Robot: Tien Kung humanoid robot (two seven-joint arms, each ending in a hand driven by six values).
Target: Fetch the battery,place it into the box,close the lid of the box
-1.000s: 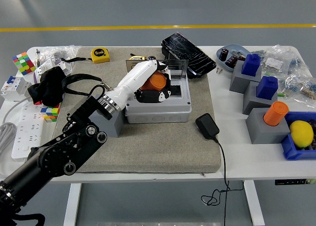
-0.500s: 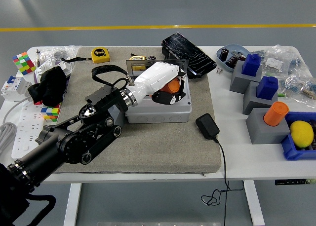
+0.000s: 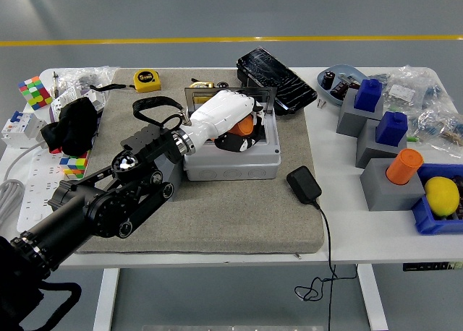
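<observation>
A grey box (image 3: 231, 166) stands on the grey mat, its clear lid (image 3: 265, 100) raised at the back. My left hand (image 3: 237, 137), white with black fingertips, reaches into the box from the left. Its fingers are curled around an orange battery (image 3: 245, 126), which lies in the box's opening and is partly hidden by the hand. My right arm does not show.
A black charger (image 3: 304, 184) with its cable lies right of the box. Behind the box are a black case (image 3: 276, 79) and a yellow tape measure (image 3: 147, 79). Grey blocks (image 3: 382, 185) carrying blue and orange pieces stand at the right. A power strip (image 3: 36, 194) lies at the left.
My left arm swung its elbow in toward the box and the hand rolled over the opening. The orange battery has shifted slightly right, lower inside the box.
</observation>
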